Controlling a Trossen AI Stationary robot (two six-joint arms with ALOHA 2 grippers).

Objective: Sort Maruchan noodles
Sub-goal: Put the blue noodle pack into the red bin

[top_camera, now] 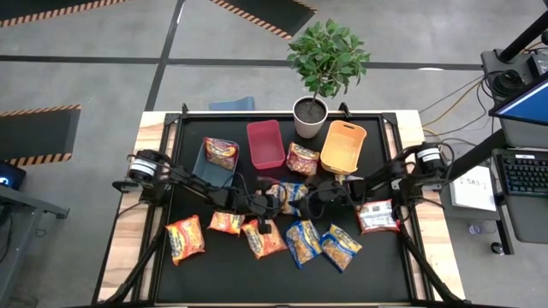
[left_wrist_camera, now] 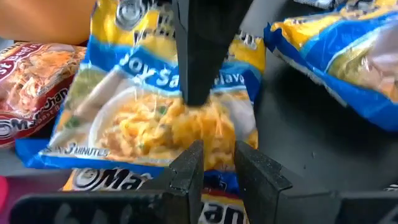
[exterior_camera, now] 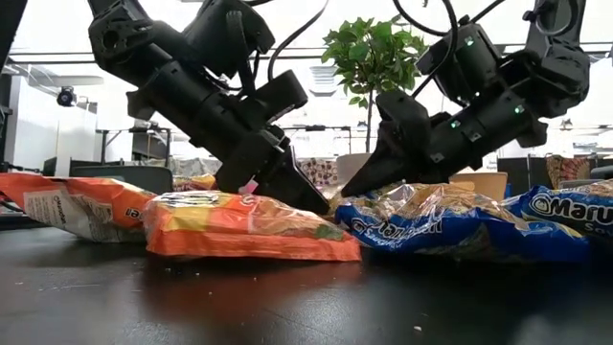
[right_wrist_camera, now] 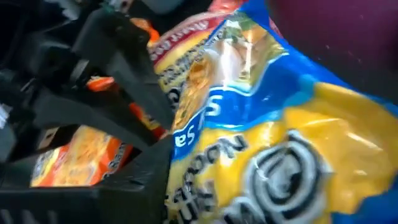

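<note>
- Both sets of jaws met at one blue noodle packet [top_camera: 291, 196] mid-table: left gripper [left_wrist_camera: 217, 163] narrow on its edge, right gripper [top_camera: 318, 202] half-closed; grip unclear.
- Risk, I judged: two grippers pulling could tear or drop the packet.

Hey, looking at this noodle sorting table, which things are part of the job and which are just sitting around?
Part of the job:
- Maruchan noodles, scattered packets
- blue packet, both end effectors at it
- teal bin, red bin, orange bin

Just lying about:
- potted plant
- keyboard off the table
</note>
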